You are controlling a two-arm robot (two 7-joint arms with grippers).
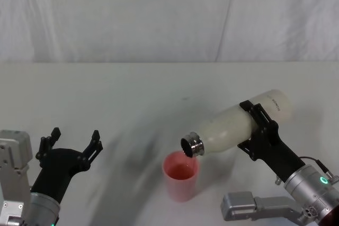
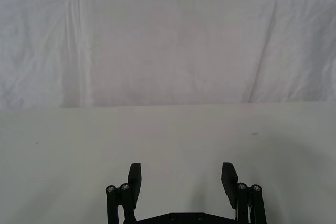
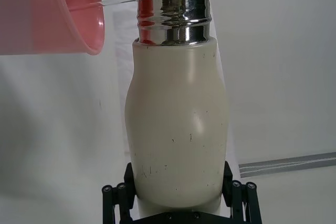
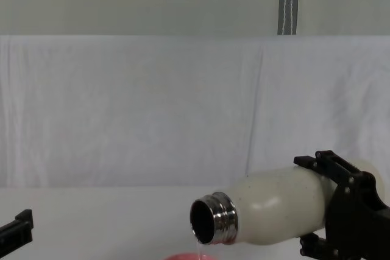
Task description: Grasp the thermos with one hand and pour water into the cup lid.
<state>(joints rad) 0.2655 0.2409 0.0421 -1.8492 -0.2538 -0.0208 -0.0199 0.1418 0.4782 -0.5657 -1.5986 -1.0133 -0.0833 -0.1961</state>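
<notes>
Gripping the cream-white matte thermos (image 1: pixel 238 125) around its body, the right gripper (image 1: pixel 260 125) tips its steel neck toward eight o'clock, water trickling into the pink-red cup lid (image 1: pixel 180 175); the left gripper (image 1: pixel 70 142) idles spread wide.

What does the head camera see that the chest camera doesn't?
Head view alone: the whole pink cup lid standing on the table, and the open left pincer hovering over the table's near left.

Chest view alone: a thin stream of water falling from the steel neck, seen from the side.

Both: the right pincer clamped on the tilted thermos, mouth above the cup lid.
</notes>
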